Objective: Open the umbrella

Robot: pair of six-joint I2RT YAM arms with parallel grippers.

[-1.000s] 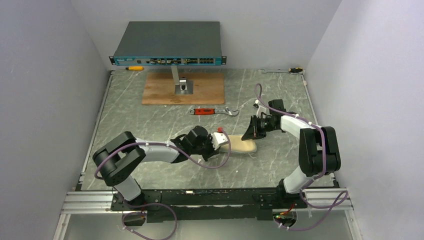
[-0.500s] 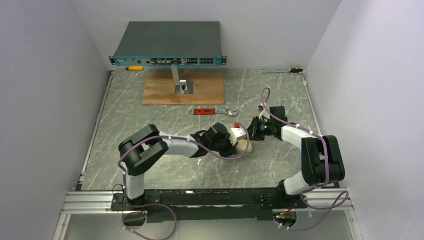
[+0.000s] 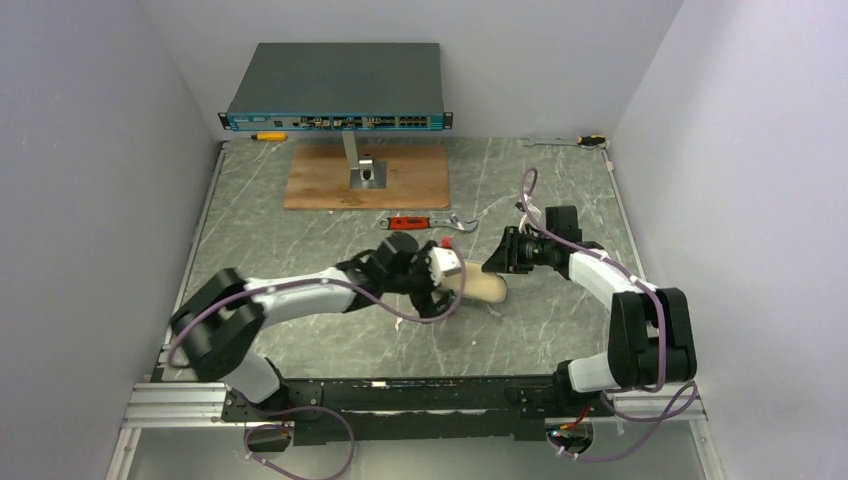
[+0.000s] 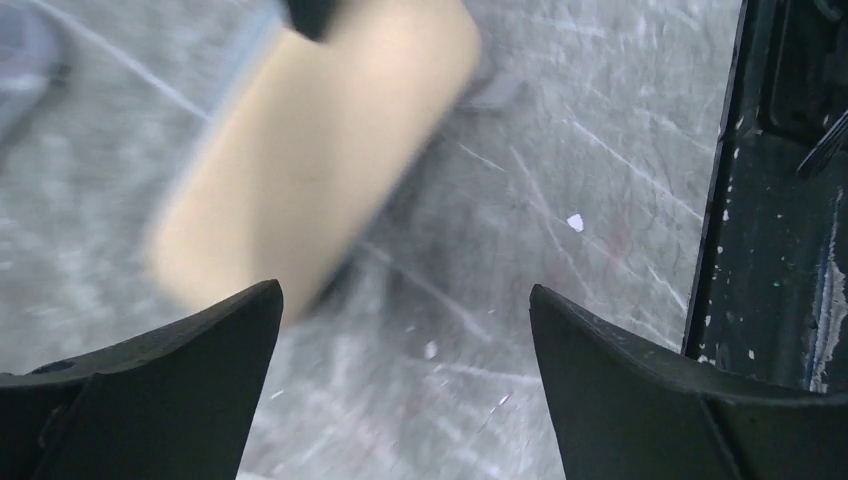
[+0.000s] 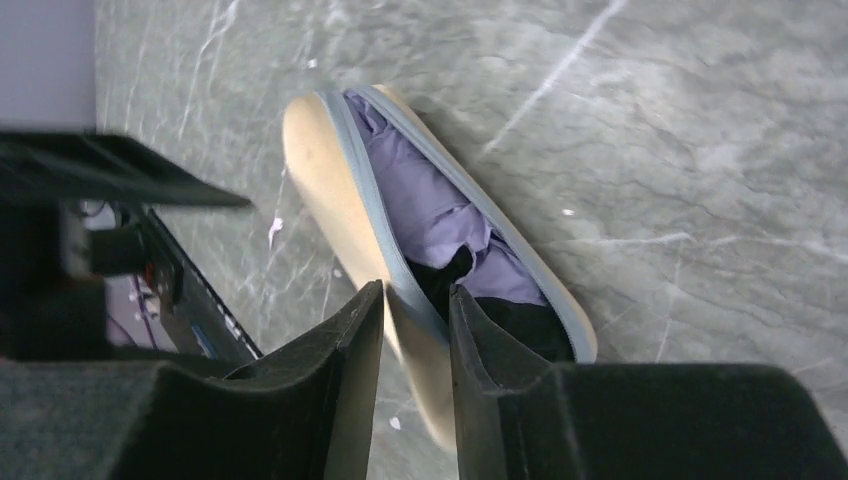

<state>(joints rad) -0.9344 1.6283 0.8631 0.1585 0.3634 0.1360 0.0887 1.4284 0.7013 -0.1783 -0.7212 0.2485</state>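
Lying 9-to-3 o'clock: umbrella [image 3: 485, 288], rim inside narrow jaws of right gripper [image 5: 415, 300], hold not sure; jaws of left gripper [image 4: 405, 300] wide apart.

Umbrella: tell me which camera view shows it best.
Right wrist view: the umbrella shows lilac fabric and black folds inside the open beige case. The top external view shows only the small case; the left wrist view shows it blurred, no fabric.
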